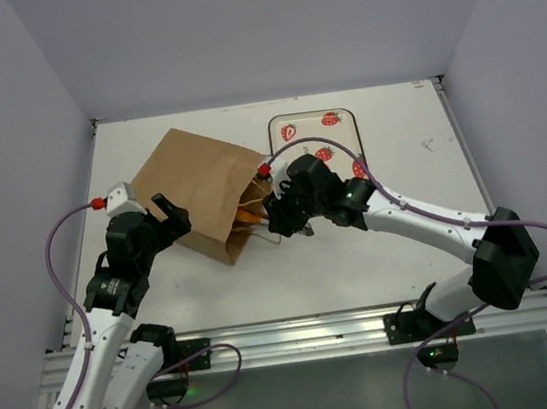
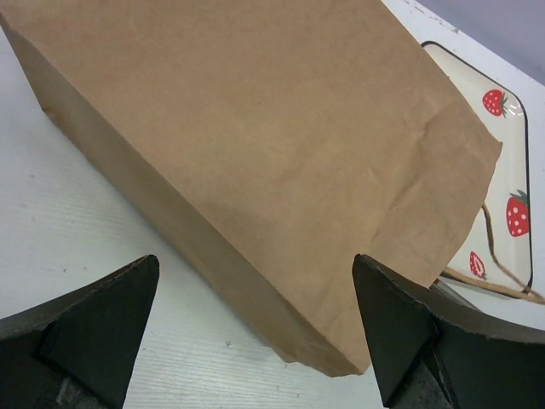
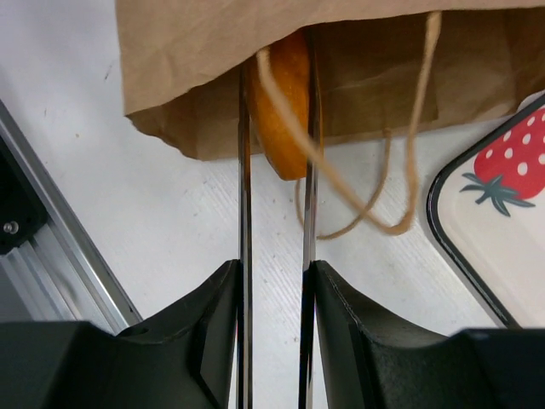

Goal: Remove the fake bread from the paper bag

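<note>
Black right fingers [image 3: 204,332] fill the near edge of the right wrist view, drawn in narrow on the two arms of the metal tongs [image 3: 244,213] and squeezing them. The thin blades run straight ahead, one on each side of the fake bread [image 3: 274,141], and seem to touch both its flanks. That glossy orange piece pokes its rounded end out of the mouth of the paper bag [image 3: 196,51], with the rest hidden inside.

The bread lies dead ahead of the fingers, with its long axis in line with the blades and running on into the bag. By my reading, the coming move is a straight pull back along that line, toward the right arm's side of the desk [image 3: 153,221]. One twisted handle loop [image 3: 400,228] hangs across the front of the bread and could catch on it.

From above, the bag lies on its side left of centre, mouth turned right. The right arm is much the nearer to the bread. Over at the bag's closed end, the left fingers [image 2: 94,332] stand wide, near the bag and gripping nothing. A strawberry tray [image 3: 502,213] sits just beyond the bag's mouth.
</note>
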Robot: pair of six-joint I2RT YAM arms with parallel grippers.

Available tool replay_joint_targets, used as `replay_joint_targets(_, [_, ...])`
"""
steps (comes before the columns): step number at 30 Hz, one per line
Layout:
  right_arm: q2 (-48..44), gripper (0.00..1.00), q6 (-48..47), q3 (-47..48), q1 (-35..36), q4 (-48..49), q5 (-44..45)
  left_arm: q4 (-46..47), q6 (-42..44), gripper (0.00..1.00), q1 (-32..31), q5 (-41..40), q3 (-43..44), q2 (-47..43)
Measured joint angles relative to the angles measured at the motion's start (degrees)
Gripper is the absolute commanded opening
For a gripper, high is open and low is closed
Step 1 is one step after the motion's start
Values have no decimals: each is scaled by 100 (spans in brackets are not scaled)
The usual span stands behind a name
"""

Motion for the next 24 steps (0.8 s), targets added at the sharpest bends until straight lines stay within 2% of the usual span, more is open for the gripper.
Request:
replay_joint_targets(12, [-922, 34, 146, -518, 0, -339, 50, 35, -28, 99, 0, 85, -31, -28])
replay_joint_targets(18, [-988, 33, 234, -756, 0, -291, 87, 238, -146, 100, -2, 555, -138, 24])
replay_joint_targets(24, [-990, 32, 295, -802, 0, -223, 157, 647, -868, 100, -2, 1235, -811, -332])
